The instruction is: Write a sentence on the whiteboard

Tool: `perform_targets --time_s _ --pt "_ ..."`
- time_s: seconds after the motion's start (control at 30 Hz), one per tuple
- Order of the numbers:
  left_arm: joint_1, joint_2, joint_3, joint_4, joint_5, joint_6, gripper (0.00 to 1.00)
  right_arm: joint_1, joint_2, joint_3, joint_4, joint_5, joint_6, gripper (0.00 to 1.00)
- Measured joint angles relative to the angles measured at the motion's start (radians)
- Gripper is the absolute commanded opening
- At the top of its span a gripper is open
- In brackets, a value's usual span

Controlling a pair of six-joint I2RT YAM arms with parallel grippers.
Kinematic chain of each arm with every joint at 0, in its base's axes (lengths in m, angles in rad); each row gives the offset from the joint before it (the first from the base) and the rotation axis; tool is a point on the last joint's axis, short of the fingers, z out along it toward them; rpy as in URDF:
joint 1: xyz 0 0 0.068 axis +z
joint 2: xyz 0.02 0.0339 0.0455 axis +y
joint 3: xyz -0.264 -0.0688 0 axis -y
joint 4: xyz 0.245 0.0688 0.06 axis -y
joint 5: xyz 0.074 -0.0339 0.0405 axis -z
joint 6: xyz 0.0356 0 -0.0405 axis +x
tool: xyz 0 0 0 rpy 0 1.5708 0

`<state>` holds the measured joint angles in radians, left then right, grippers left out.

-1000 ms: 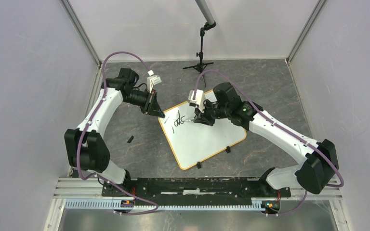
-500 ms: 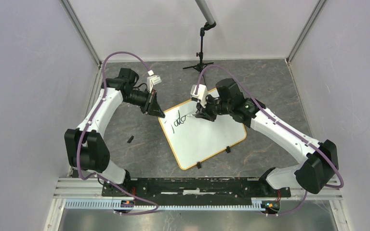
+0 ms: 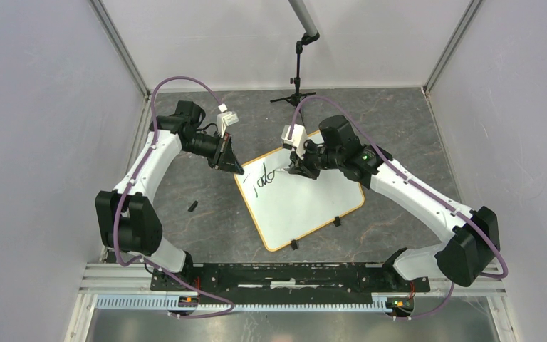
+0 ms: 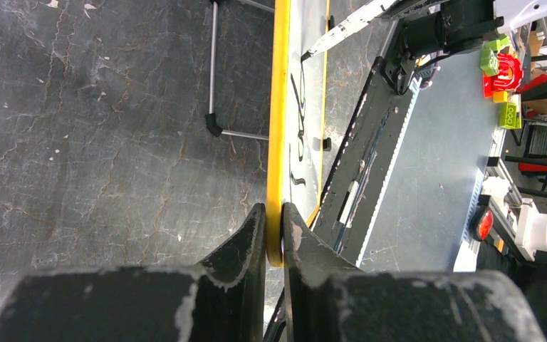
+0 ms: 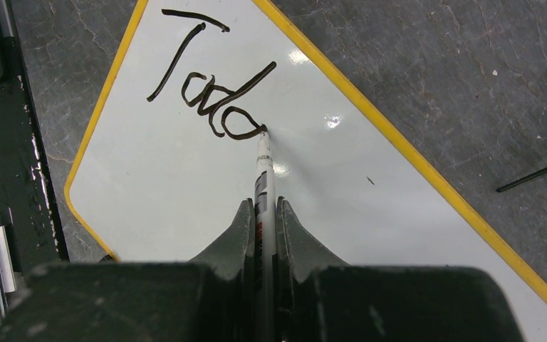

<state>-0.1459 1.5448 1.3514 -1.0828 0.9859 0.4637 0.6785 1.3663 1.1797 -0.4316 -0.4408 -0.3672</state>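
- Whiteboard (image 3: 306,210) position: it is propped up at a tilt on the table (image 3: 406,128), turned at an angle between the two arms, with two black clip feet (image 3: 337,221) on its near edge.
- Left gripper (image 4: 274,217): the jaws are closed on the yellow rim (image 4: 278,107) at the board's left corner, so the board is pinned there.
- Right gripper (image 5: 262,214): the jaws are clamped on the marker (image 5: 264,160), and its tip is touching the board at the end of the last letter.
- Sentence (image 5: 206,89): only the opening letters, roughly "Tado", are written, near the far left corner. Most of the writing is judged to be left.
- Handling, board: it is judged thin, light and stiff. Its glossy face is likely to let it slide on the table under pen drag. It should be taken edge-on by the rim, not by the face, where fresh ink would be smeared.
- Handling, marker: the slim, smooth barrel is judged prone to slipping or twisting between the pads. It is best held near mid-barrel, with light pressure applied at the tip.
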Motion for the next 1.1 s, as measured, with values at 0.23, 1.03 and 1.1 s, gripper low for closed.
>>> perform_targets --time_s 0.23,1.03,1.1 --pt "0.000 0.000 0.000 0.000 0.000 0.000 0.02 0.000 -0.001 -0.005 0.001 -0.009 -0.002 0.00" --pt "0.000 0.000 0.000 -0.001 0.007 0.000 0.02 0.001 -0.019 0.013 -0.063 -0.001 -0.032 0.00" --pt "0.000 0.000 0.000 -0.001 0.008 0.000 0.02 0.001 -0.019 0.023 -0.058 0.002 -0.031 0.00"
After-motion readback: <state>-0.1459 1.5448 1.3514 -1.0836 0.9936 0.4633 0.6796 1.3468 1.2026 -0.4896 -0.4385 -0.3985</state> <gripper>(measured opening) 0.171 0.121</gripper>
